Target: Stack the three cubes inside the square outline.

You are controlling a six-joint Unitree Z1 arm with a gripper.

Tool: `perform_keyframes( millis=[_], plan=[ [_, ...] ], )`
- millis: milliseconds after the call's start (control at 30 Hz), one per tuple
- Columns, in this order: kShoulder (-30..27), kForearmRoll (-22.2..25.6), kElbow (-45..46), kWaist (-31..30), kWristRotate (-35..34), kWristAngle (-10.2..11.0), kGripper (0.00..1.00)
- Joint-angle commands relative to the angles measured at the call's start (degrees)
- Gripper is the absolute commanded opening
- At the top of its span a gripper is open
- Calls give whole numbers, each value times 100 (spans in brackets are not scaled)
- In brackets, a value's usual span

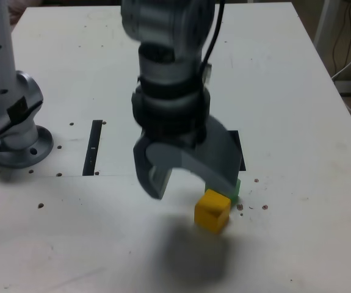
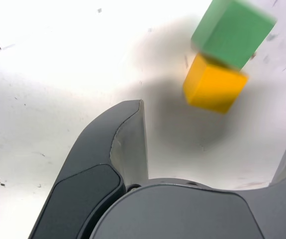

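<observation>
Item, progress: my gripper [image 1: 184, 177] hung spread wide and empty over the white table [image 1: 297, 91]; small matte yellow cube [image 1: 212, 210] and matching green cube [image 1: 234, 186] touched, unstacked, at its four o'clock in the exterior view; black square outline [image 1: 241, 155] mostly hidden, red cube unseen, nothing visibly stacked.

**Nothing to read out there**

Not one letter, number, label or brand mark could be made out in either view. The yellow cube [image 1: 212, 210] and the green cube [image 2: 231, 31] showed plain, unmarked faces, and the grey gripper [image 1: 190, 183] shell carried no visible logo. The white table [image 1: 297, 91] bore only specks and small holes, no print.
</observation>
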Motion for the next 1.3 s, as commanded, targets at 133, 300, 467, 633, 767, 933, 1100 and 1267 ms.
perform_keyframes(
  millis=[133,300,467,633,767,933,1100,1267],
  plan=[
    [387,8,-115,-155,55,42,99],
    [564,-43,-133,-168,174,185,99],
    [617,-88,-145,-168,313,453,98],
    [698,-149,-149,-168,390,542,97],
    [806,-204,-147,-168,417,513,96],
    [917,-314,-144,-168,468,424,95],
    [1052,-439,-153,-168,549,354,93],
    [1176,-570,-96,-149,574,302,88]
  ],
)
